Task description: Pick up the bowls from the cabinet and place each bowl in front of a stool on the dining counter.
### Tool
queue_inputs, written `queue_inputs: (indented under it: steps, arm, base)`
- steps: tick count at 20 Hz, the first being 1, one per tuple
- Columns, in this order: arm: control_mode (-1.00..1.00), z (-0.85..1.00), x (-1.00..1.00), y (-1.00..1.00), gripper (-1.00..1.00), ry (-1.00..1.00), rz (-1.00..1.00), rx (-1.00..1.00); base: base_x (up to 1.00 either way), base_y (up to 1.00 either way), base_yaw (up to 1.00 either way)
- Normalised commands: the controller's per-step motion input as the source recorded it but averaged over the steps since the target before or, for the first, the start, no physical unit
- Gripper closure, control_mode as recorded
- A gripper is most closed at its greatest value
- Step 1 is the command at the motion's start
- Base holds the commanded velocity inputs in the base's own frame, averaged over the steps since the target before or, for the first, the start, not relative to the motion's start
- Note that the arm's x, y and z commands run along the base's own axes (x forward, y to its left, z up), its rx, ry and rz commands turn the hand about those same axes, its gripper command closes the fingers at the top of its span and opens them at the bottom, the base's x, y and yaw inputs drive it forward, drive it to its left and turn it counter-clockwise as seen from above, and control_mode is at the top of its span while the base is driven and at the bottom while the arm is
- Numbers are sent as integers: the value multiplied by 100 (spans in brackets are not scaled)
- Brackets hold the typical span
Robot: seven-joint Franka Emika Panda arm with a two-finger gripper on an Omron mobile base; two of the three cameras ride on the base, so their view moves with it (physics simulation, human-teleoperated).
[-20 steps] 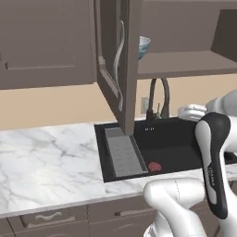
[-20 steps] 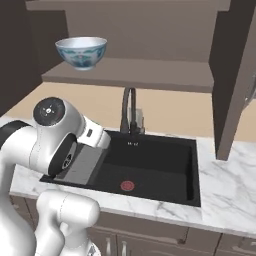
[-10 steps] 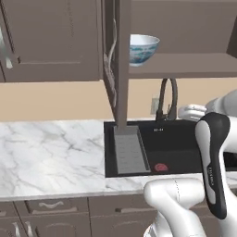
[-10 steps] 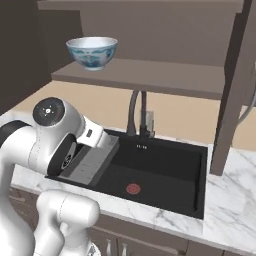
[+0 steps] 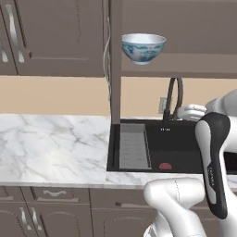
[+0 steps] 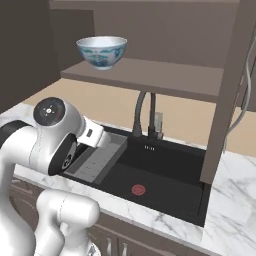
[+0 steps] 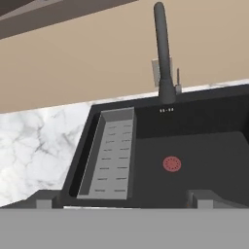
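Observation:
One white bowl point(image 5: 143, 46) with a blue-teal pattern stands upright on the inner shelf of the open dark wall cabinet point(image 5: 194, 65). From the right it is the same bowl point(image 6: 101, 50) at the left end of the shelf point(image 6: 160, 76). My gripper point(image 7: 124, 200) is open and empty, its fingertips point(image 7: 44, 200) wide apart. It hangs low over the black sink point(image 7: 194, 146), well below the bowl and pointing down at the basin. The white hand point(image 5: 192, 111) sits in front of the faucet. The stool and the dining counter are out of view.
The open cabinet door point(image 5: 115, 69) stands edge-on left of the bowl, and is seen again as the door point(image 6: 227, 100) at the right. A tall black faucet point(image 7: 164, 53) rises behind the sink. A grey drain tray point(image 7: 111, 155) lies in the basin. Marble worktop point(image 5: 51, 143) extends left.
The whole picture has shifted, so the base has driven: bowl, cabinet and sink now sit further right. The arm keeps its pose and the gripper stays open.

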Motion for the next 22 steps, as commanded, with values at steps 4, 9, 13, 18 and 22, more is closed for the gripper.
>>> queue_inputs:
  steps: [4, 9, 13, 18, 22]
  arm:
    - [100, 0, 0, 0, -100, 0, 0, 0]
    - [100, 0, 0, 0, -100, 0, 0, 0]
    - [-100, -2, 3, 3, -100, 0, 0, 0]
    - [-100, 1, 15, 9, -100, -1, 0, 0]
    - [-100, 25, 2, 15, -100, -6, 0, 0]
  base:
    - [29, 0, 2]
    - [19, 0, 0]
    - [4, 2, 0]
    - [0, 0, 0]
    - [0, 0, 0]
